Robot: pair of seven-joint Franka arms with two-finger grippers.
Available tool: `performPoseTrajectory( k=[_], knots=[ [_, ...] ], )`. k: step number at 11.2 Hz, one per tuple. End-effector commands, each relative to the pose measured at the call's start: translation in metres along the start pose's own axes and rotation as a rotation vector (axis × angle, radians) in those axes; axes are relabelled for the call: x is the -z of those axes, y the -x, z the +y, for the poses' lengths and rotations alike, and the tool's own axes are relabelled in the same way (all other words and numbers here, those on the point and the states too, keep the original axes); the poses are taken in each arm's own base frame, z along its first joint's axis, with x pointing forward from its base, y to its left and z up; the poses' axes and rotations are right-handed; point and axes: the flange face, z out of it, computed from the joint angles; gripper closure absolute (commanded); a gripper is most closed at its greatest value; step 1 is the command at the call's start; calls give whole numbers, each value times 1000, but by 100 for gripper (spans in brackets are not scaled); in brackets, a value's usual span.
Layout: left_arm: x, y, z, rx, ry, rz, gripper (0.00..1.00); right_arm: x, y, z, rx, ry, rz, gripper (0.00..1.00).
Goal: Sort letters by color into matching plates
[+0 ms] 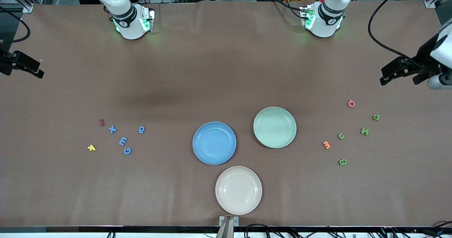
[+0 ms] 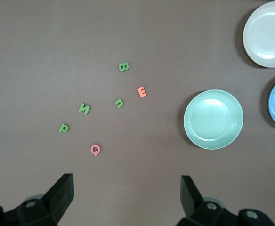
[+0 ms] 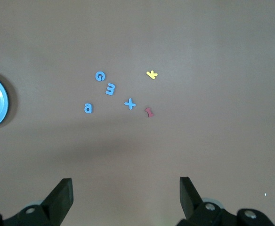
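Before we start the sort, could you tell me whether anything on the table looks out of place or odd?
Nothing looks damaged or spilled. All three plates, the blue plate, green plate and cream plate, hold nothing. The only misfits are a pink letter and an orange letter among the green letters, and red and yellow ones beside the blue letters.

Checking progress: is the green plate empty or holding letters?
Empty. The green plate shows only bare surface; the four green letters lie on the table toward the left arm's end.
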Motion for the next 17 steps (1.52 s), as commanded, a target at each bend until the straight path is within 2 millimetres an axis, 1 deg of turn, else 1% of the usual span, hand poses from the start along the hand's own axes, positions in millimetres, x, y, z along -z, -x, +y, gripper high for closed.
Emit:
performPoseTrajectory(
  k=[1, 2, 4, 5, 6, 7, 8, 9, 10, 11, 12, 13, 14, 15, 17],
  knots=[
    [-37, -27, 3, -25, 1, 17, 0, 2, 1, 17, -31, 17, -3, 0],
    [-65, -40, 2, -23, 10, -5, 0, 2, 1, 20, -36, 17, -2, 0],
    [-109, -60, 2, -2, 18, -41, 0, -3, -2, 23, -45, 14, -14, 0],
    [-126, -66, 1, 7, 20, -53, 0, -5, -1, 23, -45, 13, -19, 0],
    [-135, -68, 1, 31, 20, -66, 0, -8, -1, 22, -47, 4, -25, 0],
    [-150, -74, 3, 59, 23, -65, 0, -12, -3, 19, -42, 0, -33, 0],
    [-164, -79, 9, 86, 16, -63, 0, -21, -8, 13, -50, -22, -46, 0],
    [-185, -86, 11, 100, 16, -68, 0, -36, -13, 8, -47, -32, -60, 0],
    [-207, -93, 12, 104, 21, -69, 0, -58, -17, 5, -57, -38, -53, 0],
    [-230, -101, 10, 119, 25, -63, 0, -81, -20, 1, -94, -65, -40, 0],
    [-252, -107, 11, 134, 2, -53, 0, -100, -24, -4, -144, -84, -23, 0],
    [-271, -107, 27, 139, -22, -57, 0, -120, -27, -10, -174, -86, -9, 0],
    [-290, -107, 33, 157, -45, -62, 0, -143, -29, -17, -211, -87, -1, 0],
    [-310, -106, 33, 159, -53, -54, 0, -167, -32, -24, -272, -101, 5, 0],
    [-343, -101, 30, 158, -34, -13, 0, -205, -40, -40, -383, -112, -19, 0]
  ],
)
